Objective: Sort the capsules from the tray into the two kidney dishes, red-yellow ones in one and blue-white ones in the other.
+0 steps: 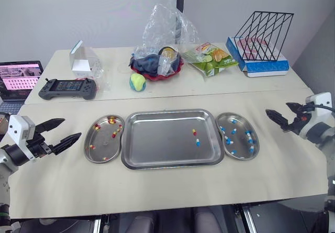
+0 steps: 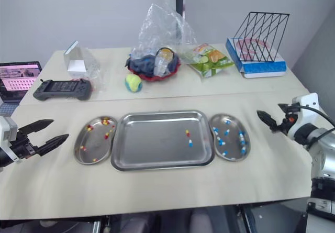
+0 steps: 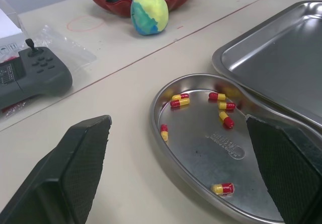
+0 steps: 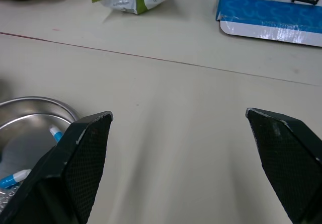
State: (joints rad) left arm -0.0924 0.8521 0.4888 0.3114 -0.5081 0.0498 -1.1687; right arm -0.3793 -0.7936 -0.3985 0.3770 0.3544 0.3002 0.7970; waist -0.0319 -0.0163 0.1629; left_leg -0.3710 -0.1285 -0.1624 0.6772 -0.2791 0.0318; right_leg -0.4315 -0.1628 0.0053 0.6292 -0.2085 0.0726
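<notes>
Standing here watching: the steel tray (image 1: 157, 141) sits dead center of the frame on the beige table (image 1: 172, 191), with a kidney dish touching it on either side. The left kidney dish (image 1: 102, 137) has a scatter of red-yellow capsules (image 3: 225, 119) in it. The right kidney dish (image 1: 239, 124) has a bunch of blue-white capsules (image 1: 229, 141).

Two capsules are left in the tray, toward its right end: one red-yellow capsule (image 1: 194, 132) and one blue-white capsule (image 1: 198, 142) just below it, close but not touching.

The left gripper (image 1: 71, 128) hangs at the lower left of the frame, just beside the left dish, fingers spread wide and holding nothing. The right gripper (image 1: 277, 109) is over at the right edge, near the right dish, also spread wide and empty.

Across the top of the frame there's other stuff:
- a laptop (image 1: 20, 78) and a game controller (image 1: 68, 89) at the left
- a green-yellow ball (image 1: 137, 81) by a red bowl (image 1: 157, 73) under a plastic bag
- a snack bag (image 1: 212, 58)
- a black wire rack (image 1: 264, 29) on a blue box (image 1: 261, 65) at the upper right
</notes>
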